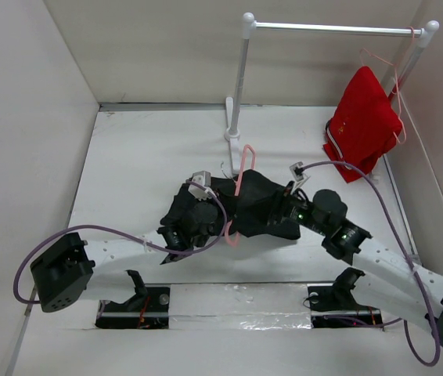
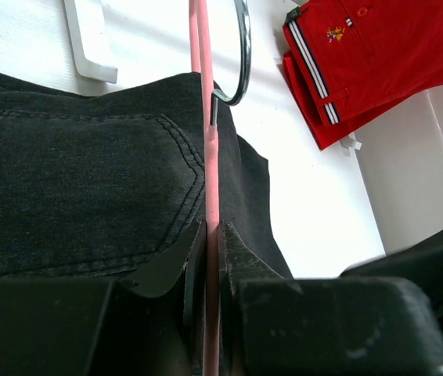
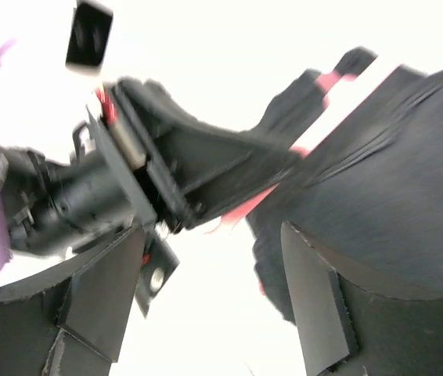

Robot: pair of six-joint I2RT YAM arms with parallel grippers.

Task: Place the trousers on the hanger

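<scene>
About halfway at best, by the look of things. Clamped tight between the closed fingers (image 2: 159, 270) of the left gripper (image 2: 212, 262): one bar of a thin pale-pink triangular hanger (image 2: 210, 157), running straight ahead from the jaws, its curved hook just past the far edge of the cloth. Spread to the left of that bar and spilling a little to its right, directly ahead of the same gripper: long plain black fabric trousers (image 2: 81, 180), stitched pocket facing up, draped smoothly through the hanger above the white table (image 1: 143, 157). Already done: cloth threaded through the triangle, not merely lying over and beside it. Facing in from the opposite side, the right gripper (image 3: 206, 305), fingers spread wide with nothing between them, trousers just beside one finger; blurred view there. Left to do, judging from this: drawing the cloth further through the frame, evening out both sides. Far ahead and to the right of the left gripper, a bright red garment (image 1: 362, 117) hanging from a white rail (image 1: 331, 29), no part of the job.
</scene>
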